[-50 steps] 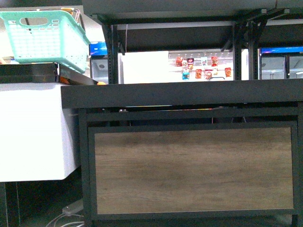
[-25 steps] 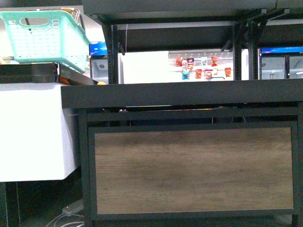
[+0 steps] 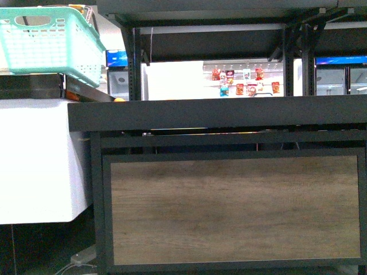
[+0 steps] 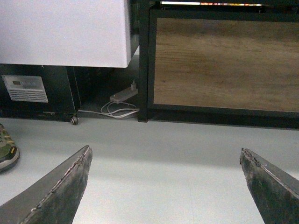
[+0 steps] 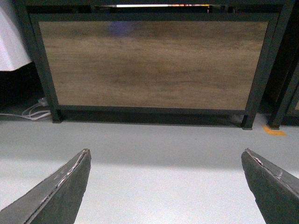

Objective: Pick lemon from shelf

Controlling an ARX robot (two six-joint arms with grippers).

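Observation:
The shelf (image 3: 229, 112) is a black metal rack; its thick front edge crosses the front view, with a wood panel (image 3: 229, 209) below it. No lemon shows in any view. A small orange round top (image 3: 118, 99) peeks over the tier's left end. Neither arm shows in the front view. My left gripper (image 4: 164, 151) is open and empty, low over the grey floor, facing the shelf's lower left post (image 4: 144, 60). My right gripper (image 5: 166, 151) is open and empty, low over the floor, facing the wood panel (image 5: 154, 60).
A teal basket (image 3: 46, 40) sits high at the left over a white cabinet (image 3: 34, 160). A power strip with cables (image 4: 122, 97) lies on the floor by the shelf's post. A shoe (image 4: 5, 151) shows at the floor's edge. Shop shelves with small packets (image 3: 243, 80) stand far behind.
In the front view the shelf, the basket and the white cabinet have slid a little to the left, and the wood panel looks slightly larger.

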